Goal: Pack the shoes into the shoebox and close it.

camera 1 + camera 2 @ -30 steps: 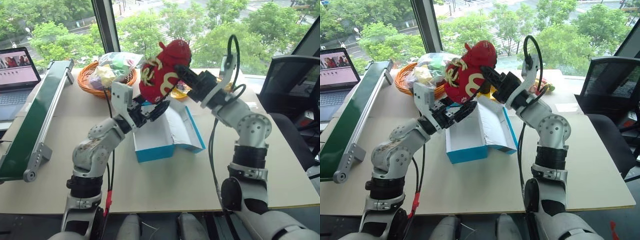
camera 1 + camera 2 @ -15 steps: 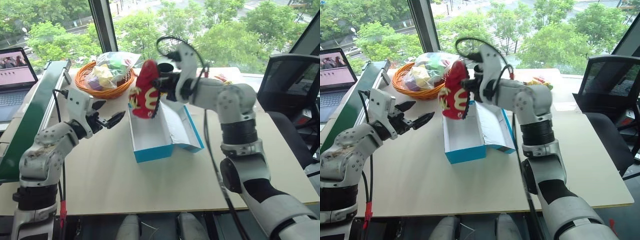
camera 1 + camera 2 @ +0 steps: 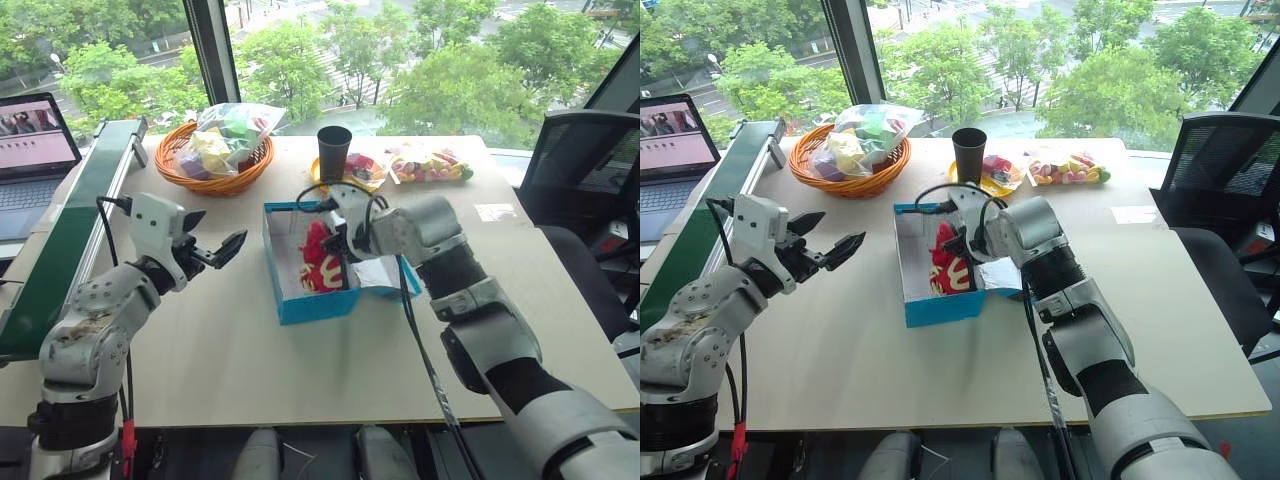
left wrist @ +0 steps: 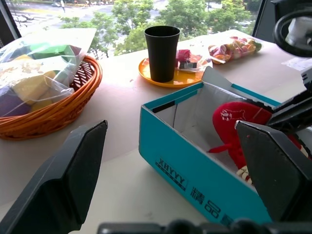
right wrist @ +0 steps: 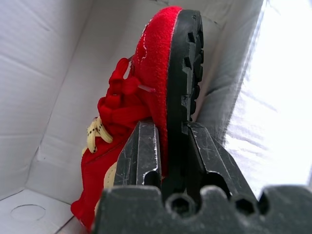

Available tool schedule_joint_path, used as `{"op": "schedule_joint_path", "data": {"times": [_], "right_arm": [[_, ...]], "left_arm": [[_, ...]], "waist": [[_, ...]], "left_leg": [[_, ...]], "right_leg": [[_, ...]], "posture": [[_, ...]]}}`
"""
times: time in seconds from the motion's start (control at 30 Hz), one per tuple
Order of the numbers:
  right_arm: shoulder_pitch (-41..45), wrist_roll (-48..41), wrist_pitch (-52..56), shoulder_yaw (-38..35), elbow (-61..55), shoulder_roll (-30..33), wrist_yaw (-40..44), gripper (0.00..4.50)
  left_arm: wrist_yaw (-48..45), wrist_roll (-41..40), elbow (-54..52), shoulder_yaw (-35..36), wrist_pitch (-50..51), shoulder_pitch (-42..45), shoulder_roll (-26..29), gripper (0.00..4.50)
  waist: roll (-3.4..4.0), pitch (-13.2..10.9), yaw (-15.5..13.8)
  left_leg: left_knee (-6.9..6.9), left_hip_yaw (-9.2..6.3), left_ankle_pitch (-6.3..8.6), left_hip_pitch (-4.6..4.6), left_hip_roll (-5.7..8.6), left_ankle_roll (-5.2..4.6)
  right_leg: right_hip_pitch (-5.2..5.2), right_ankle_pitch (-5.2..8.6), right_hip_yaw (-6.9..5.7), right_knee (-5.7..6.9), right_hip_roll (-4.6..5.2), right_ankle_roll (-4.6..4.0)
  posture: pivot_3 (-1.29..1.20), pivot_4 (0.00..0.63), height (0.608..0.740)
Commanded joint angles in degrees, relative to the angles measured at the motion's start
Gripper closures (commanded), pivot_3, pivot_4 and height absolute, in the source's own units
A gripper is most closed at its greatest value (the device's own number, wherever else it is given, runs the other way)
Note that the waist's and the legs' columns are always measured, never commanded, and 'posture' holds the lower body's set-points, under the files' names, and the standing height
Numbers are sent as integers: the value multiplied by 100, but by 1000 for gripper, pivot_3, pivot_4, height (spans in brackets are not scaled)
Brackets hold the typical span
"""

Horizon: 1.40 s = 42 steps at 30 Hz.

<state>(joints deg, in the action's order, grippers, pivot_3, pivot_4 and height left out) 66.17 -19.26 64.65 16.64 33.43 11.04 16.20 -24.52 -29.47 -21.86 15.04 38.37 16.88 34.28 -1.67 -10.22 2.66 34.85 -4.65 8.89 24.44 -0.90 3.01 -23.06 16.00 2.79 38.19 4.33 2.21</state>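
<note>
The blue shoebox (image 3: 312,305) stands open in the middle of the table, white inside, with its lid (image 3: 385,272) lying flat to the right. My right gripper (image 3: 335,232) reaches down into the box, shut on a red shoe (image 3: 320,262). In the right wrist view its fingers (image 5: 141,151) pinch the edge of the shoe (image 5: 161,73) by its black sole, with more red fabric and cream string below. My left gripper (image 3: 222,228) hovers open to the left of the box, holding nothing. In the left wrist view it faces the shoebox (image 4: 195,190).
An orange wicker basket (image 3: 210,150) with bagged colourful items stands at the back left. A black cup (image 3: 333,150) on a yellow plate and a bag of sweets (image 3: 430,160) are behind the box. A green rail (image 3: 70,220) and a laptop (image 3: 35,135) line the left edge. An office chair (image 3: 590,170) stands on the right.
My right gripper has brought the red shoe down from above the box into it. My left gripper swung away to the left and stayed open.
</note>
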Motion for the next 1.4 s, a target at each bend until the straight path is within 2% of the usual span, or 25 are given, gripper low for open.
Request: {"op": "schedule_joint_path", "data": {"times": [0.03, 0.17, 0.33, 0.37, 0.47, 0.6, 0.73, 0.87, 0.93, 1.03, 1.2, 1.4], "right_arm": [[18, 525, -443, 104, 569, -57, 20, 3243], [174, 631, -505, -177, 455, -196, 1, 1961], [516, 419, -150, -834, -161, -358, -121, 243], [562, 376, -52, -950, -281, -396, -132, 36], [705, 317, 201, -1221, -787, -403, -168, 36], [581, 390, -78, -1280, -1484, -232, 6, 36], [7, 162, -1262, -1140, -2492, 71, 1121, 36], [-644, -1013, -789, -1294, -3352, 419, 2653, 36], [-897, -1395, -596, -1319, -3647, 517, 2997, 36], [-1245, -1345, -978, -1141, -3906, 631, 3157, 36], [-1632, -731, -2578, -1066, -3651, 300, 2908, 36], [-1911, -525, -3159, -946, -3547, 34, 2868, 36]], "left_arm": [[96, -55, -202, 251, -12, -8, 12, 0], [140, -49, -314, 252, 9, -142, -6, 0], [174, -1, -238, 355, 10, -196, 58, 0], [175, 8, -218, 373, 9, -202, 71, 0], [232, 180, -20, 402, 33, -212, 187, 0], [370, 473, 292, 399, 21, -229, 339, 0], [608, 739, 507, 516, -62, -192, 370, 0], [924, 956, 925, 875, -343, -251, 195, 0], [1161, 1148, 1183, 1044, -444, -335, 161, 0], [1399, 1289, 1546, 1367, -698, -370, 146, 0], [1452, 1376, 2055, 1549, -1335, -421, 42, 0], [1675, 1583, 2633, 1663, -1792, -414, 59, 0]], "waist": [[-1, 1, -1], [-1, 0, -5], [1, -1, -7], [1, -1, -7], [2, -1, 10], [2, -1, -1], [2, -1, -28], [1, -1, -2], [1, -1, 19], [1, -1, 41], [1, -1, 15], [-2, 1, -11]], "left_leg": [[-1, 0, 0, -9, 0, 0], [0, 0, 0, -28, -1, 0], [-1, 0, 0, -5, -1, 0], [-1, 0, 0, 5, -1, 0], [-3, -1, 0, 12, -2, 0], [-4, 0, 0, 8, -2, 0], [-3, -1, 0, 10, -2, 0], [-2, -3, 0, 17, -1, 0], [-3, -3, 0, 13, -2, 0], [-2, -3, 0, 4, -5, 0], [0, -2, 0, -4, -5, 1], [-2, -2, 0, -3, -5, 1]], "right_leg": [[8, 0, 0, -1, 0, 0], [28, -1, 0, -1, -1, -1], [2, -1, 0, 2, 0, -1], [-8, -1, 0, 4, -1, -2], [-17, -2, 0, 6, -1, -3], [-13, -1, -1, 5, -2, -3], [-10, -1, -4, -1, -1, -2], [-13, -2, -6, -5, 2, -1], [-12, -2, -5, -2, 2, -2], [-9, -3, -4, 6, -1, -3], [-4, -3, -4, 8, 0, -3], [-5, -3, -5, 7, 0, -3]], "posture": [[0, 150, 740], [0, 150, 740], [0, 150, 740], [0, 150, 740], [0, 150, 740], [0, 150, 740], [0, 150, 740], [0, 150, 740], [0, 150, 740], [0, 150, 740], [0, 150, 740], [0, 150, 740]]}}
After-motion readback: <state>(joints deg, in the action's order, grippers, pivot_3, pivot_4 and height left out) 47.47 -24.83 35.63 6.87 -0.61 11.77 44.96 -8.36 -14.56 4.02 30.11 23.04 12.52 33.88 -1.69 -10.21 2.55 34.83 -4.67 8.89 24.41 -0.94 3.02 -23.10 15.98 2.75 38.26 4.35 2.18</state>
